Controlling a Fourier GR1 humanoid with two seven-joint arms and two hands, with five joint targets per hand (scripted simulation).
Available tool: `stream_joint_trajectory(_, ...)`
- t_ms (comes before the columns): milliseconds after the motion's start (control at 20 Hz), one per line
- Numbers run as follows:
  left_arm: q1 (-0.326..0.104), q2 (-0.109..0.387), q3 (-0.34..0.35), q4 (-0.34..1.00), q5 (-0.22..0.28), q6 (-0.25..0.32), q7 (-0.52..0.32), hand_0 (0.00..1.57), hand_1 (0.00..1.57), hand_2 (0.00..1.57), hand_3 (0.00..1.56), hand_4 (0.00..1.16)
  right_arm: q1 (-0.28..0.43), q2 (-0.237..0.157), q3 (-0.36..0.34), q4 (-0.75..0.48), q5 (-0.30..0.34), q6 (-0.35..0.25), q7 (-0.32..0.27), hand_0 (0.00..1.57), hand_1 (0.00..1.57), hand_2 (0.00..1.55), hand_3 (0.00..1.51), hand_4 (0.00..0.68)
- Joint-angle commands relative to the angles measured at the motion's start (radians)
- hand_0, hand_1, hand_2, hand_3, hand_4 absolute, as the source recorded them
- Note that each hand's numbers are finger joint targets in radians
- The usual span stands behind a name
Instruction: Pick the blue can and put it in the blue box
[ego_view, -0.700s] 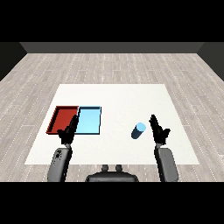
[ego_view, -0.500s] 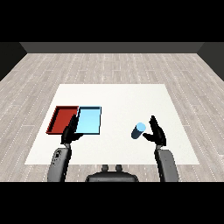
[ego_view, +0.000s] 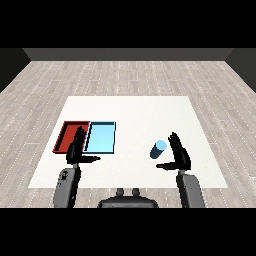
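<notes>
A light blue can (ego_view: 159, 149) stands upright on the white table right of centre. My right hand (ego_view: 179, 155) stands open just to its right, fingers straight up and thumb reaching out below the can, not touching it. The light blue tray (ego_view: 100, 137) lies left of centre with the red tray (ego_view: 67, 135) at its left side. My left hand (ego_view: 77, 148) is open over the near edges of both trays, fingers pointing up and thumb stretched to the right.
The white table (ego_view: 130, 110) sits on a grey plank floor. Its near edge runs just behind my forearms.
My right hand has turned and closed in on the can from the right, its thumb now under the can. The left hand has turned nearly on the spot.
</notes>
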Motion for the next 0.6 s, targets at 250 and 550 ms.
stream_joint_trajectory(250,0.053,-0.051,-0.048,-0.025,-0.037,-0.002,-0.074,0.00,0.00,0.00,0.00,0.00,-0.011,-0.013,-0.053,0.096,-0.039,0.079,-0.115,0.00,0.00,0.00,0.00,0.000)
stream_joint_trajectory(550,0.014,0.007,0.036,0.025,0.023,-0.057,-0.068,0.00,0.00,0.00,0.00,0.00,0.029,0.004,-0.059,0.088,-0.016,0.044,-0.089,0.00,0.00,0.00,0.00,0.000)
